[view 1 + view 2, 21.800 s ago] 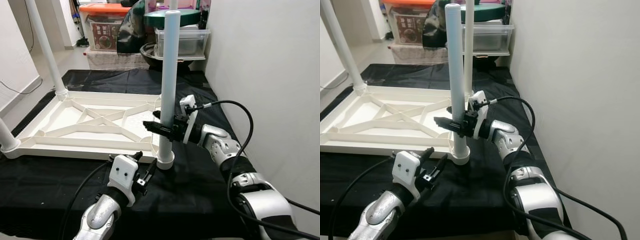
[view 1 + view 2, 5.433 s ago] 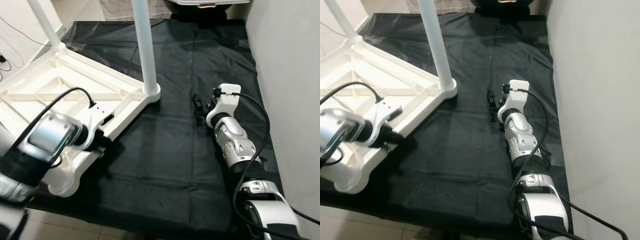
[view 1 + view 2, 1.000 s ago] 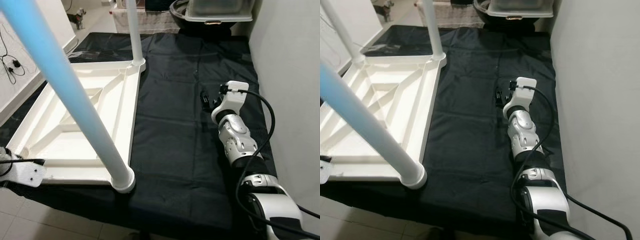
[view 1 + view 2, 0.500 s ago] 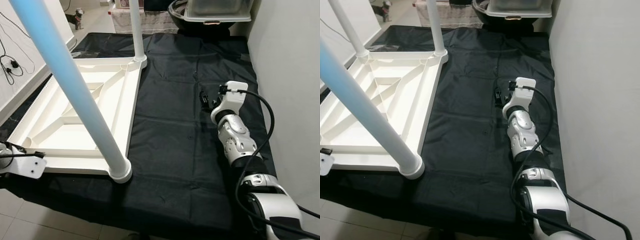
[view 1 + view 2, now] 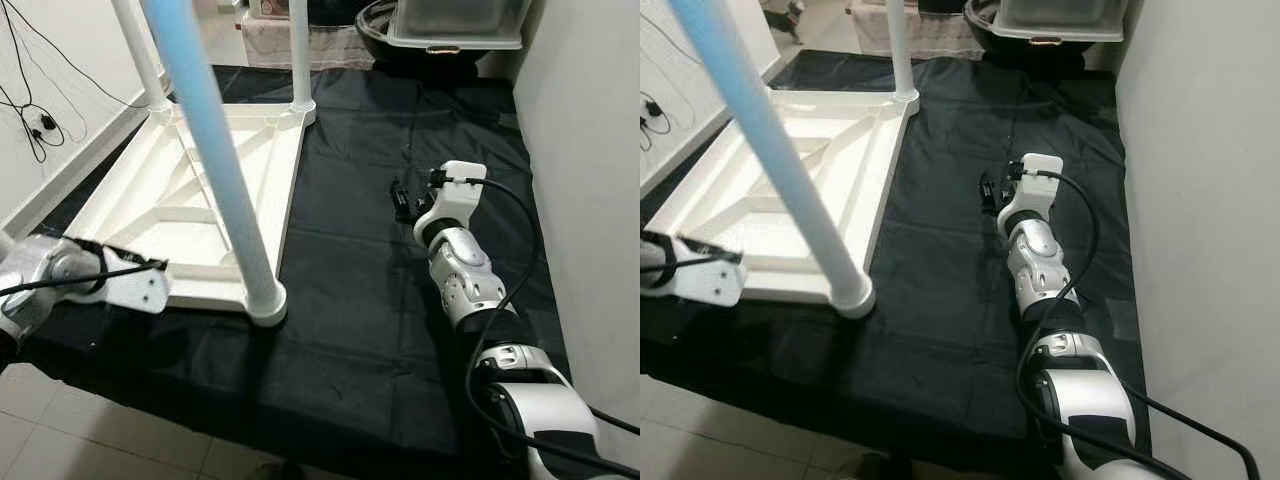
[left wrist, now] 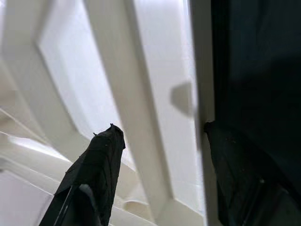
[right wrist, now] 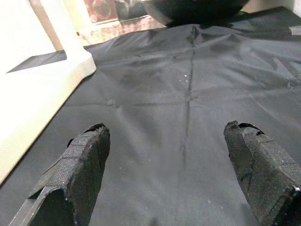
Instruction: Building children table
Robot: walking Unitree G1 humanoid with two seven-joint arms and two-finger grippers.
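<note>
The white children's table top point(image 5: 200, 215) lies upside down on a black cloth point(image 5: 370, 300). Four white legs stand up from it; the nearest leg point(image 5: 215, 170) rises from the front corner socket point(image 5: 266, 302). My left gripper point(image 5: 150, 268) is at the table's near edge, left of that leg. In the left wrist view its black fingers point(image 6: 101, 165) straddle the table's rim point(image 6: 188, 94), one inside the frame and one outside, shut on it. My right gripper point(image 5: 403, 200) hovers low over the cloth to the right of the table, open, with bare cloth between its fingers point(image 7: 82, 165).
A clear plastic bin point(image 5: 455, 25) sits on a dark bowl at the back. A white wall point(image 5: 590, 150) runs close along the right. The cloth's front edge drops to a tiled floor point(image 5: 100, 440). Black cables point(image 5: 30, 100) hang on the wall at the left.
My view has shifted, so the nearest leg now stands closer to the middle. The right arm has moved lower.
</note>
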